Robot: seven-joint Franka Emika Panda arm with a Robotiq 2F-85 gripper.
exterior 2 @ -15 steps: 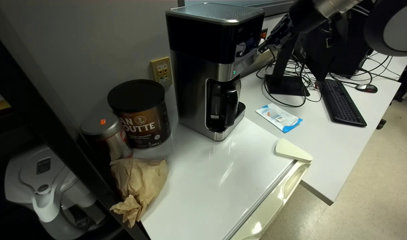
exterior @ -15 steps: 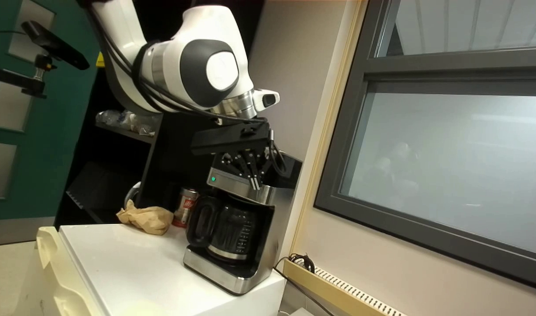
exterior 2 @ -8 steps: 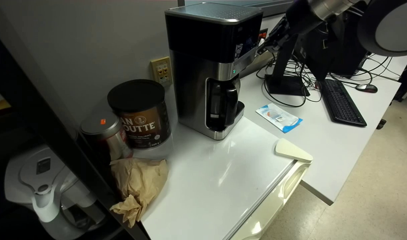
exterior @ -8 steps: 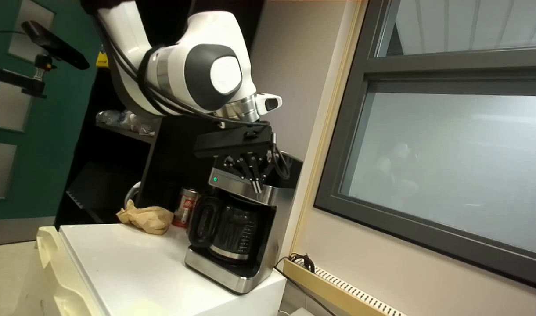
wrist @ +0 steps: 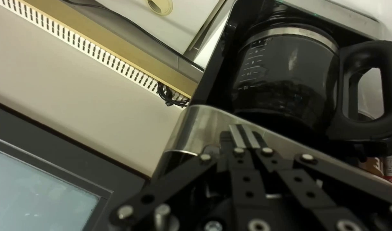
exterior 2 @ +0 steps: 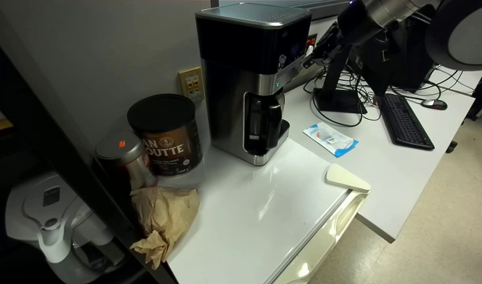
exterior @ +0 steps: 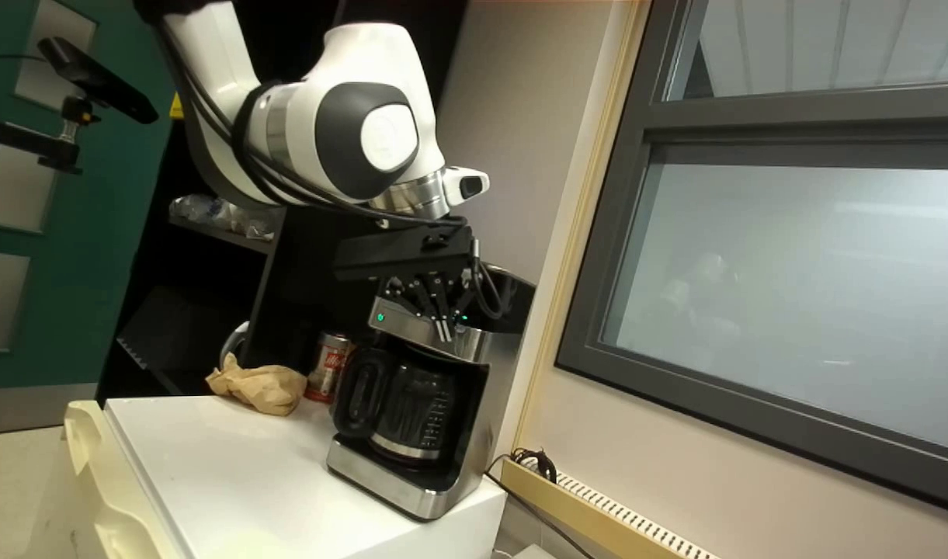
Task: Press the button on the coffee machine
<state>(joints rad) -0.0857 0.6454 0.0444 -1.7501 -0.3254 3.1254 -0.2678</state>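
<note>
On a white bench (exterior 2: 241,221) stands a black-and-silver coffee machine (exterior 2: 235,94), a dark glass carafe (wrist: 285,77) inside. The gripper (wrist: 244,136) is clenched, fingertips (wrist: 237,136) together, beside the machine's silver front strip (exterior: 408,322); contact is unclear. A green light (exterior: 380,317) shines at the strip's end, a second light (exterior: 463,317) near the fingertips.

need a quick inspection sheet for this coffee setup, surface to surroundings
Surface: white top, glossy
Job's things: coffee machine upright, carafe in place; green light on, second green light beside the gripper
Clutter: crumpled bag, tin and tub on the white top
Gripper: shut at the coffee machine's front; contact unclear; held item: nothing seen
Cables: coil by the wall; tangle on the desk
Surroundings: packet, keyboard and mouse on the desk; window in the wall
</note>
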